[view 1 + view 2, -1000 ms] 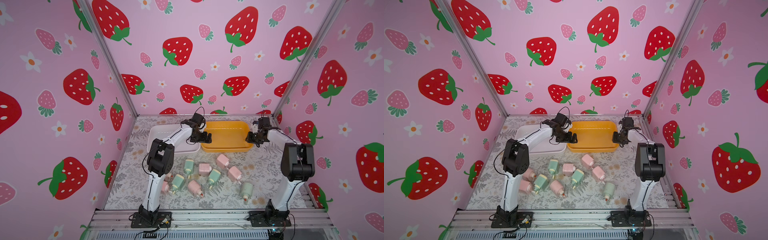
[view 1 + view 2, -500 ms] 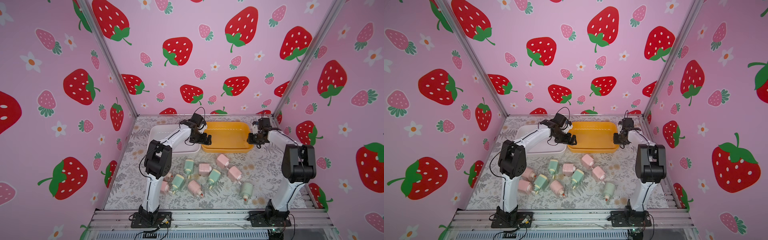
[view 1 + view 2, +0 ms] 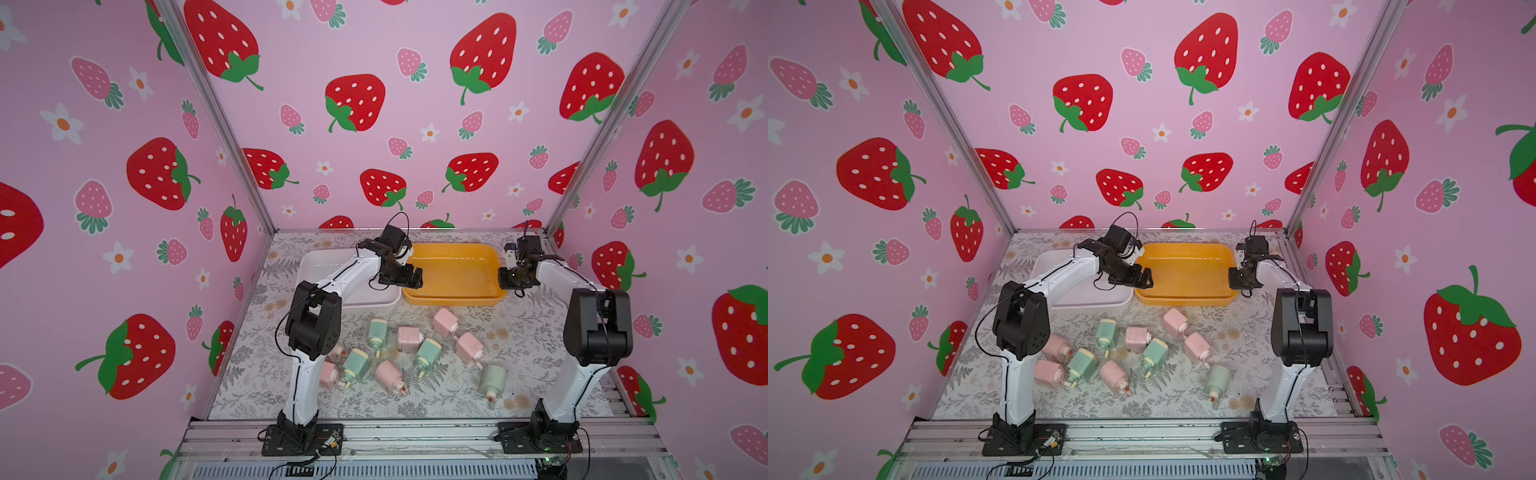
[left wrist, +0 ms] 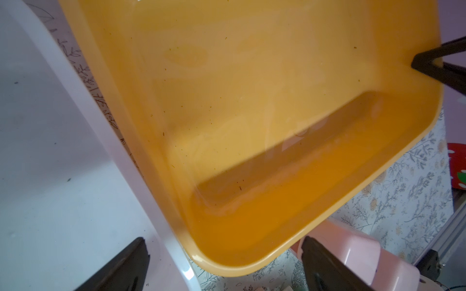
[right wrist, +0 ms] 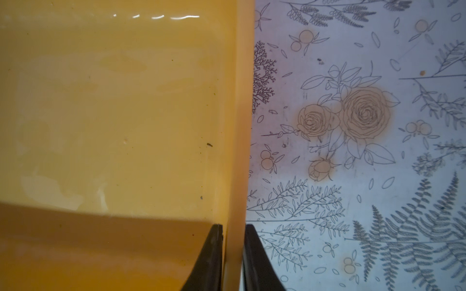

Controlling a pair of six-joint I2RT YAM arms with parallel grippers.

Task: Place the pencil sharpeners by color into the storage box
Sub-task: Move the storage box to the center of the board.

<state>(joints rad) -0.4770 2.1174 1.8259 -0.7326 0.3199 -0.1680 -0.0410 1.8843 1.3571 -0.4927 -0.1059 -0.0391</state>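
Behind the scattered pencil sharpeners (image 3: 409,338), the right gripper (image 3: 508,282) now pinches the yellow box (image 3: 453,297).

In both top views that claw, loosely parted a second ago, has closed on the glossy box's end wall. The left gripper (image 3: 409,277) hangs spread wide over the seam with the white box (image 3: 320,266), barely shifted. Ten rounded pink and mint sharpeners lie on the fern-print mat (image 3: 540,332) in front of both boxes, and the left arm partly hides two pink ones. In the left wrist view, the dark fingers (image 4: 325,267) stand apart around the yellow corner, with a pink sharpener (image 4: 353,254) just beside one. In the right wrist view, black fingers (image 5: 209,257) clamp the smooth wall, one inside and one outside.
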